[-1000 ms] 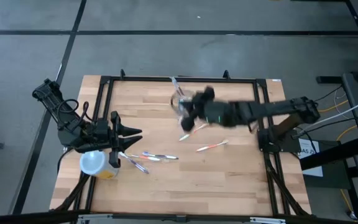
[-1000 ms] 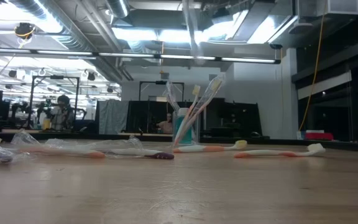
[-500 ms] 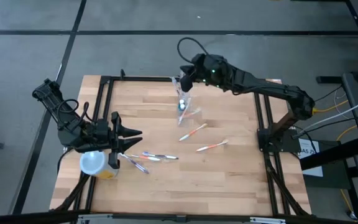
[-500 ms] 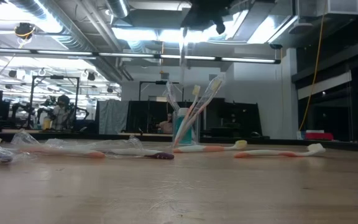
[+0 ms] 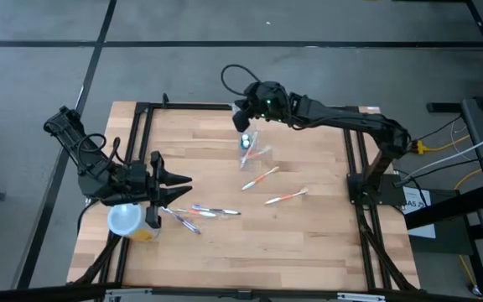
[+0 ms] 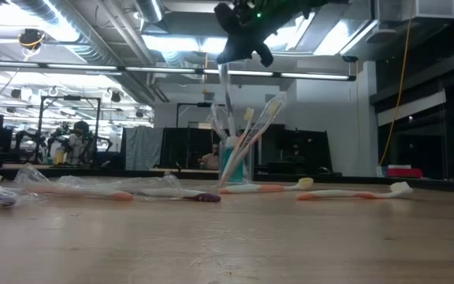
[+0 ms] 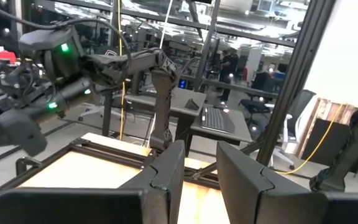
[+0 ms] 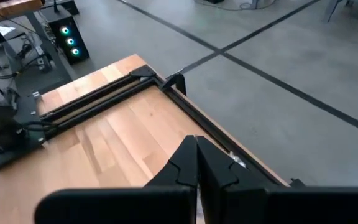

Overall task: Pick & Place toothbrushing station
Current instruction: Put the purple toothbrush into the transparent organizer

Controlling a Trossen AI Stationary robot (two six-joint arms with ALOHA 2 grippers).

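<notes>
The wooden table is carrying everything, with the clear toothbrushing station as the landmark, standing upright toward the table's far edge and holding several toothbrushes. The right tool is hanging just above and beyond the station, clenched on a wrapped toothbrush. The left tool is waiting well away from the station, its fingers slightly parted and holding nothing. Loose toothbrushes are lying on the near side of the station
</notes>
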